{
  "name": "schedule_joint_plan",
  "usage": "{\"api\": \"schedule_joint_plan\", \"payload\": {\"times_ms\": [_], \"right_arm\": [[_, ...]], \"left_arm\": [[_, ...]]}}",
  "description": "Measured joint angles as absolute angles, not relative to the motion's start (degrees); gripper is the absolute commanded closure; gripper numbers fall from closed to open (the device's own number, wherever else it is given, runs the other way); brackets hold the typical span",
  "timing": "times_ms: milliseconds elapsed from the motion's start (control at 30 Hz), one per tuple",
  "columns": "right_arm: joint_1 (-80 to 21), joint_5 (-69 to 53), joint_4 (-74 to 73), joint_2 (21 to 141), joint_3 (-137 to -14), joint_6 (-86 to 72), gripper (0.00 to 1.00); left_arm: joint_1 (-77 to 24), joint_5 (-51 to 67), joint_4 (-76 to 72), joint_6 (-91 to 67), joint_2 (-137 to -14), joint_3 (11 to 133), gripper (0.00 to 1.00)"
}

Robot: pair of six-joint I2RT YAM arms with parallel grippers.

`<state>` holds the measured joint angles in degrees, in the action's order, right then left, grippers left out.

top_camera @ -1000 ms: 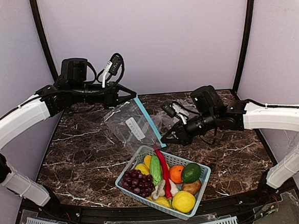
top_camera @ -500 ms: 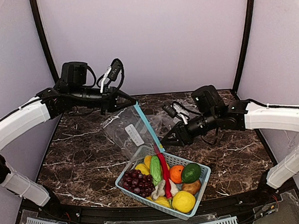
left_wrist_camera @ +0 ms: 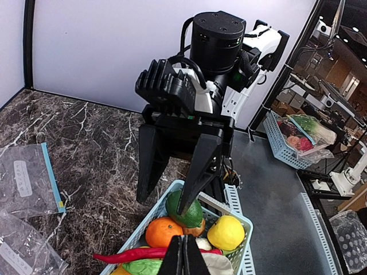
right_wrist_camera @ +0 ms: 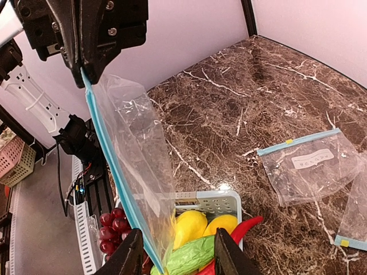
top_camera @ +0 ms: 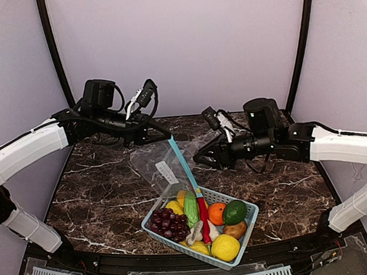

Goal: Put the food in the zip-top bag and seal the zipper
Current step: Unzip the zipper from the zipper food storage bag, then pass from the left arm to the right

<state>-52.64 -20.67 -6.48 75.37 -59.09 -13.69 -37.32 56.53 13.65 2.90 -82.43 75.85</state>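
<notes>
Bag (top_camera: 161, 165) hangs empty, its corner pinched in the left gripper (top_camera: 169, 136); the right gripper (top_camera: 199, 156) has its jaws parted nearby. In the basket (top_camera: 253, 219) lie orange (top_camera: 216, 213), avocado (top_camera: 235, 212) and gourd (top_camera: 191, 207).

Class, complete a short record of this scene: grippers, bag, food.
Left gripper: jaws shut on the clear plastic zip-top bag, at its top corner
Right gripper: jaws open, close to the bag, gripping nothing
Light blue zipper strip: slanting steeply downward
Round orange, dark green avocado, light green bumpy gourd: in the light blue plastic basket
</notes>
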Motion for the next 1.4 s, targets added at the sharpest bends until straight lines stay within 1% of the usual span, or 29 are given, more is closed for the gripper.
{"api": "schedule_joint_plan", "payload": {"times_ms": [433,700,867,1067,1133,1400], "right_arm": [[-55.53,-20.03,-5.15,80.68,-59.37,-12.29,0.69],[-55.64,-19.62,-5.04,81.14,-60.55,-11.94,0.83],[-55.68,-19.68,-4.71,81.78,-61.17,-11.55,0.89],[-55.77,-20.69,-4.56,81.89,-61.19,-11.42,0.92],[-55.81,-21.19,-4.36,81.89,-61.19,-11.42,0.94],[-56.18,-22.24,-3.4,81.89,-61.19,-11.44,0.94]], "left_arm": [[-37.56,57.21,14.09,3.49,-82.72,75.85,0.99],[-37.87,57.47,14.7,3.79,-82.74,75.85,0.99],[-37.95,57.6,14.94,3.9,-82.74,75.85,0.99],[-38.15,57.54,15.11,4.12,-82.83,75.85,0.99],[-38.15,57.52,15.11,4.14,-82.83,75.85,0.99],[-38.17,57.54,15.11,4.14,-82.85,75.85,0.99]]}}
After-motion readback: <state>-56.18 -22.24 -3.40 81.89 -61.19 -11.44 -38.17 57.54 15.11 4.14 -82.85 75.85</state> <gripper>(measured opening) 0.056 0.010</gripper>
